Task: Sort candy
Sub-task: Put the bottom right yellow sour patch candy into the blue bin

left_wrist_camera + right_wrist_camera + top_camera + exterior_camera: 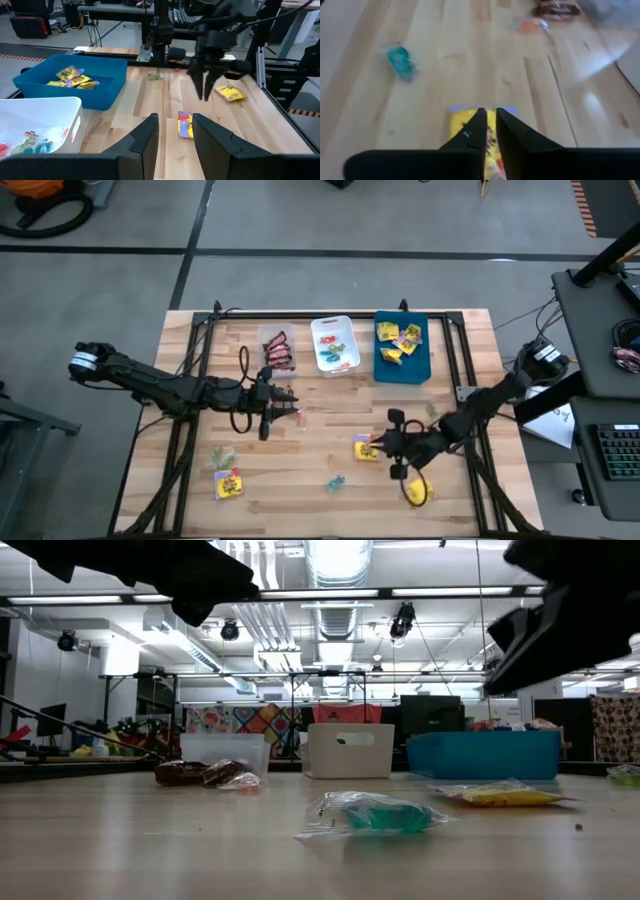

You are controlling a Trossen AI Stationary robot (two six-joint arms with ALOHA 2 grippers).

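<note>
In the high view the wooden table [330, 455] fills the middle of the frame, with three trays lined along its upper edge: a clear tray [276, 349] holding dark red-brown mini bars [279, 352], a white tray [335, 345] holding small coloured pieces, and a blue tray [402, 348] holding yellow packets [398, 340]. The left gripper [283, 415] sits left of centre, just below the clear tray, over a small reddish sweet [293, 415]; its fingers [145, 135] stand apart with a clear gap between them in the left wrist view and hold nothing. The right gripper [378, 446] reaches in from the right edge to lower centre, at a yellow square packet [365, 448]. In the right wrist view its fingers [477, 125] are drawn nearly together over that packet [462, 127], but they do not clamp it. Loose candy lies elsewhere on the table: a teal piece [334, 482] at bottom centre, another yellow packet [228, 483] and a green piece [221, 454] at lower left, a yellow packet [416, 492] at lower right, and a green piece [431, 410] right of centre. In the low view the teal piece [385, 814] lies nearest the camera.
</note>
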